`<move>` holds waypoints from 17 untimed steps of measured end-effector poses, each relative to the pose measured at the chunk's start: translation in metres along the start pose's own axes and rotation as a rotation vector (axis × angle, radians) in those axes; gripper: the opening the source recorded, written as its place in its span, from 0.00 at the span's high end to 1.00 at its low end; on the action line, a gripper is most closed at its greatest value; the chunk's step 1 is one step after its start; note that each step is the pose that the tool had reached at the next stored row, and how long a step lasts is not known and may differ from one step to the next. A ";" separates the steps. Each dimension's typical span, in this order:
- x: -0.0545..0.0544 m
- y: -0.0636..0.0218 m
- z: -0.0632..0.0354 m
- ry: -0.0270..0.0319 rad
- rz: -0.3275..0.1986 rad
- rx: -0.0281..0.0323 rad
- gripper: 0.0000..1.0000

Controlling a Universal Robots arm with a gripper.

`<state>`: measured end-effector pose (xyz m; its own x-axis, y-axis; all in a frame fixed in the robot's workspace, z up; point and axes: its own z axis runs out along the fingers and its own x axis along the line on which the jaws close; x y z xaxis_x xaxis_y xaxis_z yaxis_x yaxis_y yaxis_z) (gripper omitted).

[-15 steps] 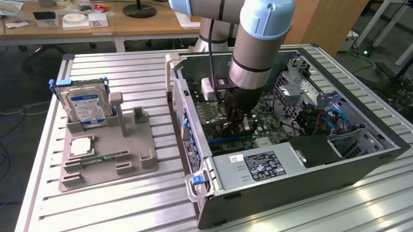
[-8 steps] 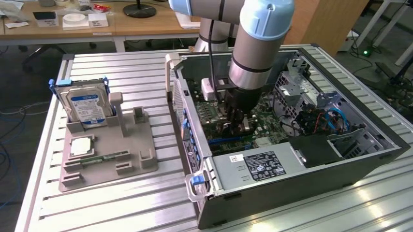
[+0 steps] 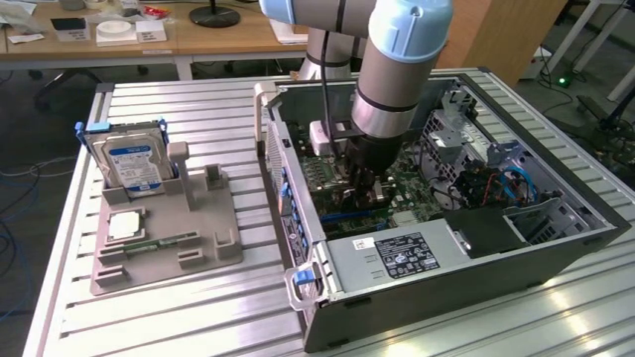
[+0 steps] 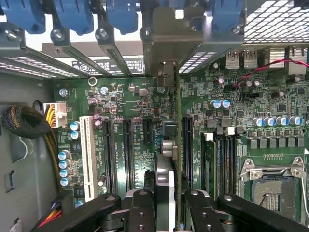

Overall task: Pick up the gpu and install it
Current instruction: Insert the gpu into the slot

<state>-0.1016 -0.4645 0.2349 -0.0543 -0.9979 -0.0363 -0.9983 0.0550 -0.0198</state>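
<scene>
Here, I had the gripper [image 4: 170, 205] lowered inside the open computer case [image 3: 555, 245], its fingers [image 4: 141, 210] partly closed on the top edge of the gpu [image 4: 175, 145]. The card stood on edge between them, directly over the motherboard [image 4: 231, 121], with its silver bracket [image 4: 169, 43] up against the case's rear slot wall. In the exterior view, the arm [image 3: 397, 67] reached down at the case's middle, and the gripper [image 3: 365, 178] sat just above the board. I judged the card light, stiff and thin, but fragile: bare solder and small parts on one face, and likely to twist if pinched at a corner. I took the firm upper edge, near mid-length, as the safest hold, so it hung level. The hard drive [image 3: 134, 160] stood in the grey fixture tray [image 3: 169, 245] on the table, at the exterior view's left.
</scene>
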 end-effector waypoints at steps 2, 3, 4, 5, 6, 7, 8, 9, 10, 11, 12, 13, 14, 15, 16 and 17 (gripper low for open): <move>0.000 0.0000 0.0002 -0.0001 -0.005 -0.0002 0.72; 0.000 0.0000 0.0004 -0.0002 -0.007 -0.0002 0.72; -0.001 0.0001 0.0004 -0.0001 -0.009 -0.0003 0.72; -0.001 0.0002 0.0006 0.0000 -0.010 -0.0005 0.72; -0.002 0.0003 0.0008 -0.0001 -0.011 -0.0004 0.72; -0.002 0.0002 0.0008 -0.0002 -0.012 -0.0005 0.72; -0.002 0.0002 0.0009 -0.0002 -0.012 -0.0005 0.72; -0.002 0.0002 0.0008 -0.0001 -0.012 -0.0005 0.72; -0.002 0.0002 0.0009 -0.0001 -0.012 -0.0004 0.72; -0.002 0.0002 0.0008 -0.0001 -0.012 -0.0005 0.72; -0.002 0.0002 0.0008 -0.0001 -0.012 -0.0005 0.72; -0.002 0.0002 0.0009 0.0000 -0.012 -0.0006 0.72; -0.002 0.0002 0.0013 -0.0002 -0.012 -0.0004 0.72; -0.002 0.0002 0.0018 -0.0002 -0.012 -0.0004 0.72; -0.002 0.0002 0.0022 -0.0002 -0.012 -0.0004 0.72; -0.002 0.0002 0.0027 -0.0001 -0.012 -0.0005 0.72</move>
<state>-0.1016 -0.4620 0.2323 -0.0423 -0.9985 -0.0362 -0.9989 0.0430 -0.0197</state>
